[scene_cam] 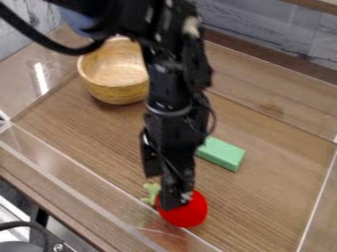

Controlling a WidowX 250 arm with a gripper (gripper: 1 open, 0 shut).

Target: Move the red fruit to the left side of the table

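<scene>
My jaws (175, 194) hang spread wide and pointing straight down just over the red fruit (186, 209), which sits directly beneath them near the front clear wall of the tabletop (79, 128), not yet gripped.

Matte red fruit (184, 209) — likely plush — on a wood-grain table (277, 108), clear acrylic walls.
</scene>
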